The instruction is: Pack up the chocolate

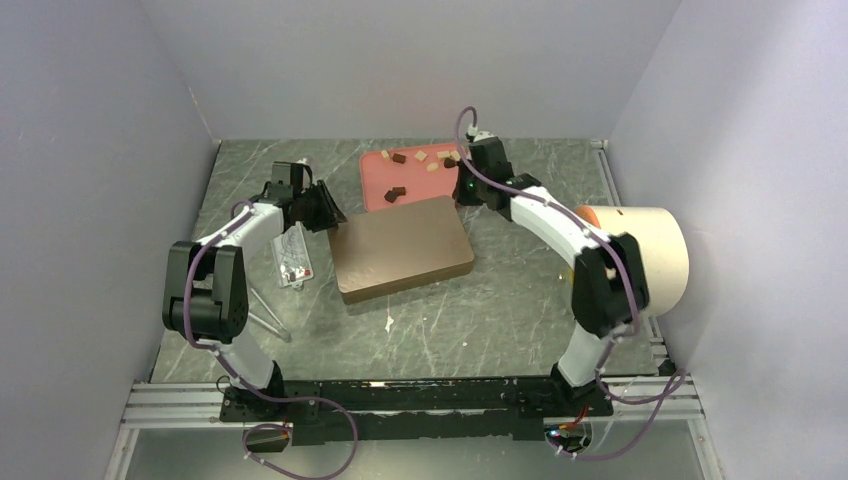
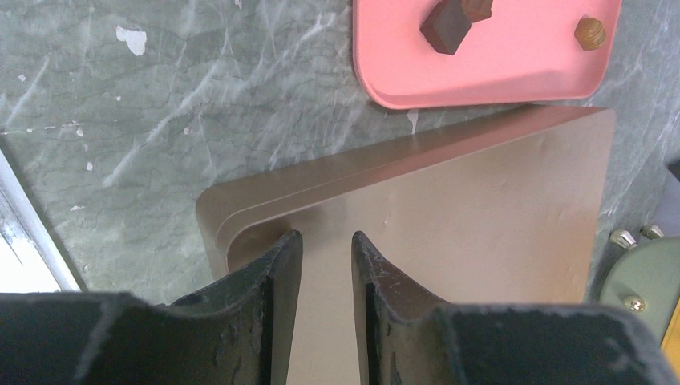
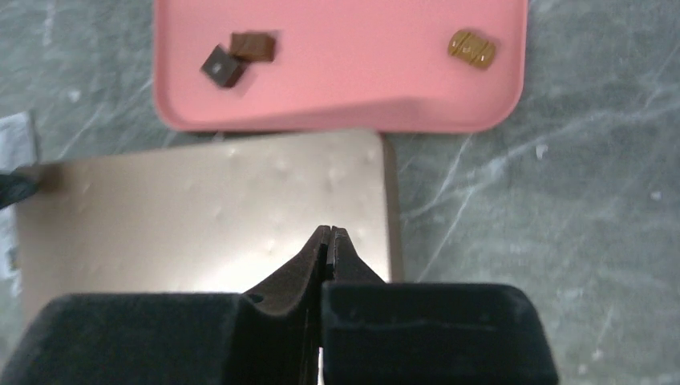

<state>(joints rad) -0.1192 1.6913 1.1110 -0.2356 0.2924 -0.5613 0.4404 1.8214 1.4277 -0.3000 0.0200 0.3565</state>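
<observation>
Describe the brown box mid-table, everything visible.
The brown box is flat, rectangular and round-cornered, with a satin bronze sheen and a bevelled rim. Its top is plain and unbroken, so it looks closed. It lies flat, slightly askew, on the table, its far edge at the pink tray; contact there is unclear. The left gripper, slightly open, is over one corner. The right gripper, shut, is above the opposite edge.
</observation>
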